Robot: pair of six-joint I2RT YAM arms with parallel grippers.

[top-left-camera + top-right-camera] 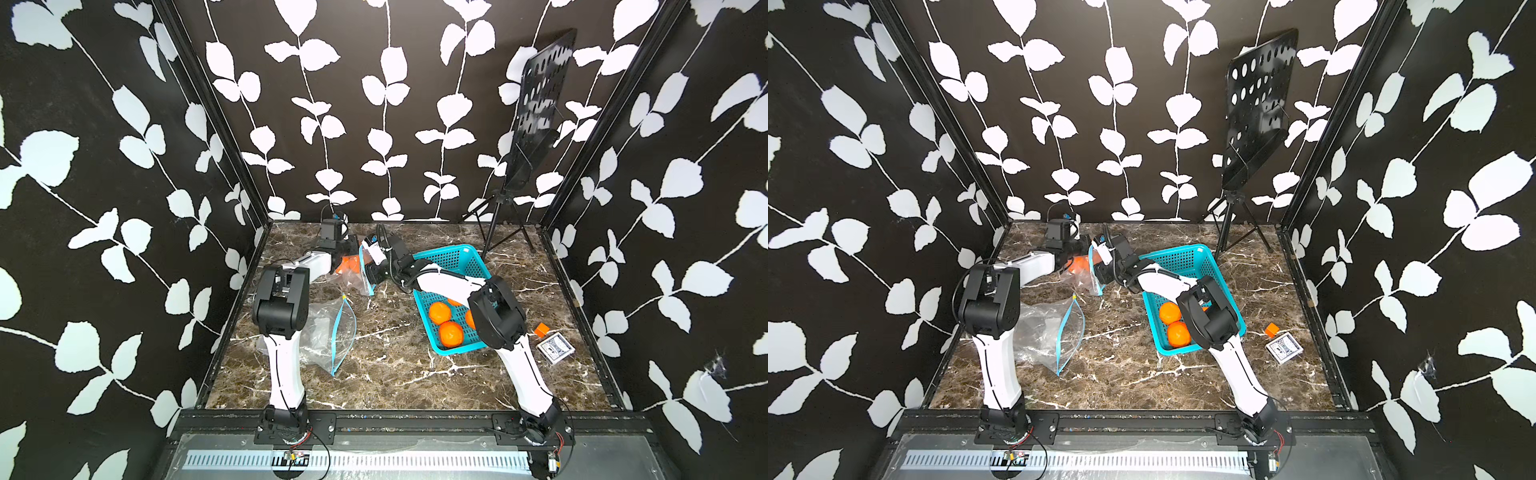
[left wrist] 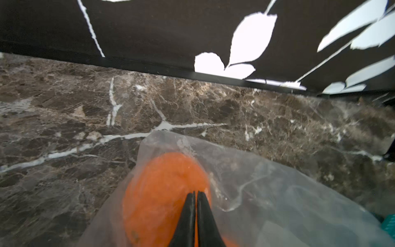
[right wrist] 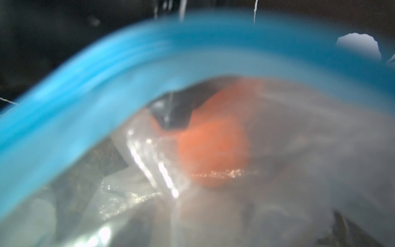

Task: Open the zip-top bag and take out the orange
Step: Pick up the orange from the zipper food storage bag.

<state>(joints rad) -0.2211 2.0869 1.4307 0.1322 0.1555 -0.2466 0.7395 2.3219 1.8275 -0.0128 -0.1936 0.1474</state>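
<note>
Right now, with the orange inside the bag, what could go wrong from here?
1. The left tool is shut on thin film of the zip-top bag, right over the orange. That pinch could slip or tear the film when pulled.
2. The blue zip fills the blurred right wrist view, so it is unclear whether the mouth is wide enough. The orange might snag there.
</note>
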